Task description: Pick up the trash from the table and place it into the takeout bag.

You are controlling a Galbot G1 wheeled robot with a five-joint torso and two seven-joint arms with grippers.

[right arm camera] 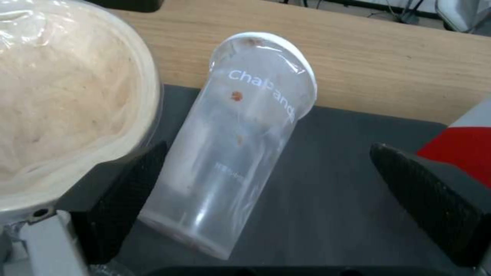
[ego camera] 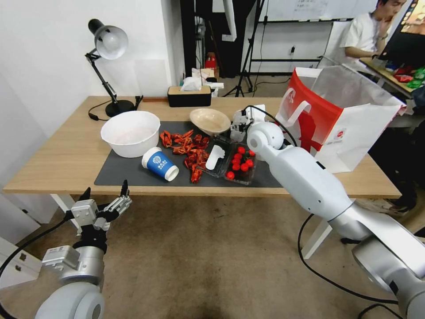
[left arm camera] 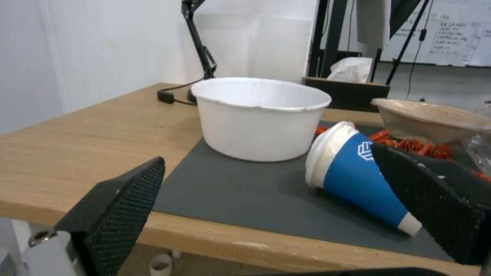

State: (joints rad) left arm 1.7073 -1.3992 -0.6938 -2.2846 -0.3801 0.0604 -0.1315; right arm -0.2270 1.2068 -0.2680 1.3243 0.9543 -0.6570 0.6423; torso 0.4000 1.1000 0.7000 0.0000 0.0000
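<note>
Reaching over the far right part of the dark grey mat point(ego camera: 128, 170), the right gripper point(right arm camera: 266, 180) hangs with its two black textured pads spread wide, released and grasping nothing. Between those pads lies a clear plastic cup point(right arm camera: 240, 153) on its side on the mat, its rim toward the bare wood of the table point(ego camera: 62, 155); one pad sits just beside the cup's wall, though I cannot tell whether it touches. The other pad is well apart from the cup. A shallow beige bowl point(right arm camera: 61, 103), wrapped in clear film, rests just beside the cup, and a red corner of the takeout bag point(ego camera: 336, 110) shows on the cup's other side.

That bag stands upright and open at the table's right end. The left gripper point(ego camera: 104, 195) hovers in front of the table's near edge, above tabletop height, its fingers also spread and empty. Facing it on the mat is a blue-and-white paper cup point(left arm camera: 353, 176) lying on its side, next to a white tub point(left arm camera: 258, 115). Red scraps point(ego camera: 188, 148) and a clear tray of red fruit point(ego camera: 239, 164) lie farther right along the mat.
</note>
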